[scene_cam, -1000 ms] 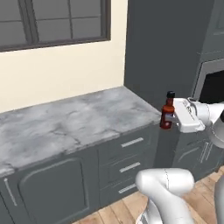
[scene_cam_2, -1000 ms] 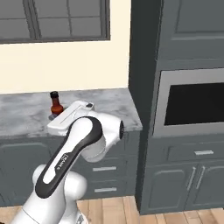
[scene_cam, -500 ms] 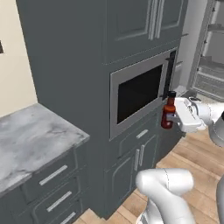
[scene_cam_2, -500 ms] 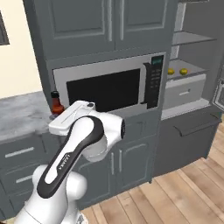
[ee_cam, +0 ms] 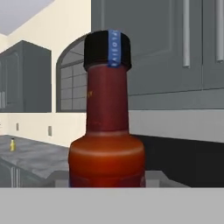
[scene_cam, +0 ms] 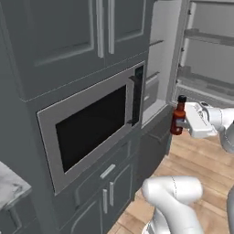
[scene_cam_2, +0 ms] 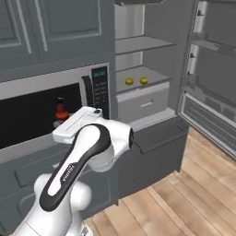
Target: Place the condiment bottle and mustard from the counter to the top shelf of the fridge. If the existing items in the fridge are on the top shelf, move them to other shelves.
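My gripper [scene_cam: 183,122] is shut on the condiment bottle [scene_cam: 178,116], a dark-red bottle with a black cap, held upright in the air in front of the open fridge [scene_cam: 161,68]. The right base view shows the bottle [scene_cam_2: 60,110] behind my forearm, level with the microwave. It stands close up in the hand view [ee_cam: 107,131]. Far off on the counter [ee_cam: 37,155] stands the small yellow mustard [ee_cam: 12,144]. Two yellow existing items [scene_cam_2: 129,81] [scene_cam_2: 144,80] lie on the shelf just above the pale drawer [scene_cam_2: 143,102]. A higher grey shelf [scene_cam_2: 145,44] is bare.
A built-in microwave [scene_cam: 91,125] with dark cabinets above and below sits left of the fridge. The fridge door [scene_cam_2: 212,78] hangs open at the right, with racks on it. A corner of the counter [scene_cam: 7,185] shows at lower left. Wooden floor [scene_cam_2: 184,203] lies ahead.
Both base views have swung from the counter past the microwave to the open fridge, so the base has moved. The bottle stays upright in the shut gripper throughout.
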